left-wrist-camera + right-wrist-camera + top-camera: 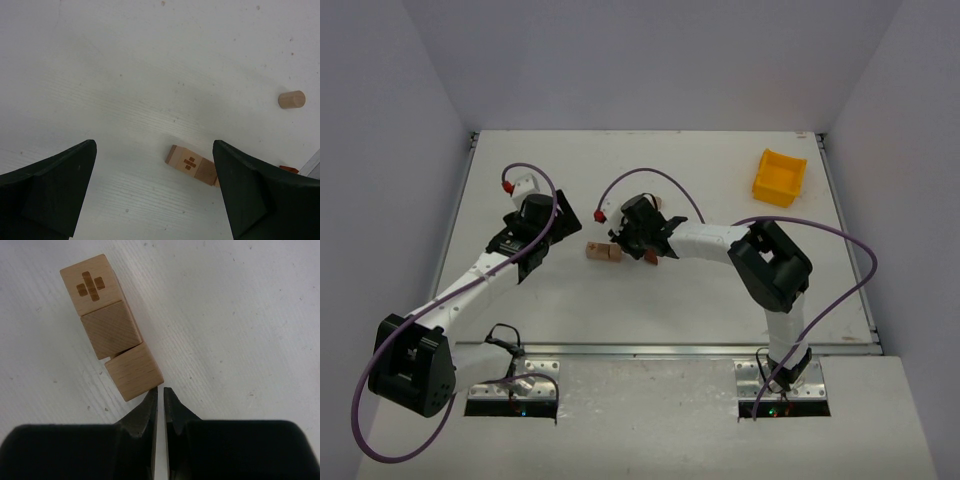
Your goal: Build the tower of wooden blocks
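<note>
Wooden and pale, three small blocks (109, 329) lie flat in a crooked row on the white counter (240, 315), each touching the next, and the far one has a brown cross on top. Nothing is stacked yet, so the tower looks barely begun. The right hand (161, 396) is closed with nothing in it, and its tips sit right at the corner of the nearest block (134, 371); I think it is there to nudge the row straight. The left hand (154, 145) is wide open and empty above the counter, and the same row shows between its fingers. A little wooden roller (291, 99) stands on its end, well apart from the row. Next, I think, the right hand must open, go around one block and lift it onto another, very gently, because the blocks are tiny and could slip or tip.
</note>
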You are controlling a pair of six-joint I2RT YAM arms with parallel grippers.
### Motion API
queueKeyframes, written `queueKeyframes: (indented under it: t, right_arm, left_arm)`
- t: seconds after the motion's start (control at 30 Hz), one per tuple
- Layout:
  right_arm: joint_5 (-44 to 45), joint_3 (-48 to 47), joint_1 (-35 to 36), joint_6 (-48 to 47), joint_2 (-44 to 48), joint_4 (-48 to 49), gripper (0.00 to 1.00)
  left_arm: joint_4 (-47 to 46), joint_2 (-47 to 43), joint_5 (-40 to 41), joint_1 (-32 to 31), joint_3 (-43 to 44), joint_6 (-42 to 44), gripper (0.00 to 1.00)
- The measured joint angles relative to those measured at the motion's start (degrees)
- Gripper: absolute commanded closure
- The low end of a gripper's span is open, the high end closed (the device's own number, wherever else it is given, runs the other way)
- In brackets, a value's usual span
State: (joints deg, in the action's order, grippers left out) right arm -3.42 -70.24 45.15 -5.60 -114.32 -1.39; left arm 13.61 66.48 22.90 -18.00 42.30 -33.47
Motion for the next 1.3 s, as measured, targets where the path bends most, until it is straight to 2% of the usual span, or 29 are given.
queueKeyframes:
  t: [1.3]
  right_arm:
    - [-1.72, 0.92, 0.76, 1.83, 0.31, -1.64, 0.87]
  left_arm:
    - [-0.07, 0.00, -0.20, 0.00, 0.00, 0.00, 0.00]
